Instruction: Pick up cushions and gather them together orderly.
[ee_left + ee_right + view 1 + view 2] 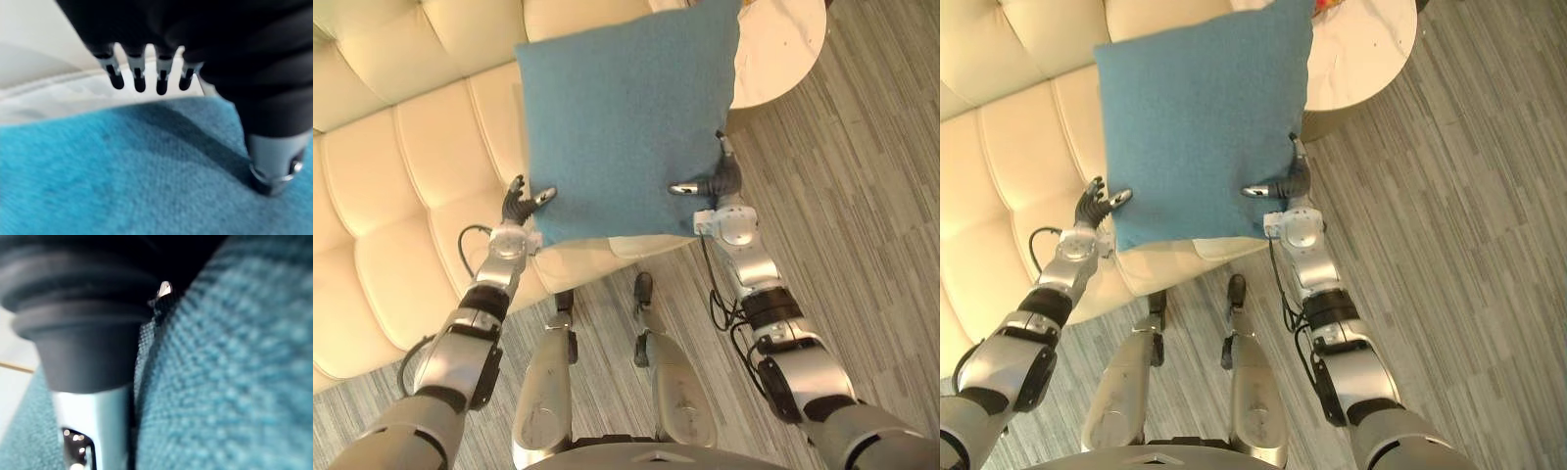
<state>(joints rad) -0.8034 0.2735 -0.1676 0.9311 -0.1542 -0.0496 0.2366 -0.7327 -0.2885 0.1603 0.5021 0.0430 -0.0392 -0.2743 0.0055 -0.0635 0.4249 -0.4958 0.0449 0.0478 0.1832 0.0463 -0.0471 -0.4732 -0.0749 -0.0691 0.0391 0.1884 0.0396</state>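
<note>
Slipping is risked. The cushion (pixel 626 117) is held only by one lower corner, with right hand (pixel 722 182) clamped there.

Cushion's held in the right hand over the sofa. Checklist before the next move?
1. Left hand grip: thumb pressed on the cushion near its lower corner, fingers clear of it, not ok.
2. Right hand grip: thumb clamped on the opposite lower corner, ok.
3. Cushion off the sofa: ok.
4. Clearance to the round table: the cushion's far corner overlaps it in view, cannot tell.
5. Seat beneath the cushion: hidden, cannot tell.
</note>
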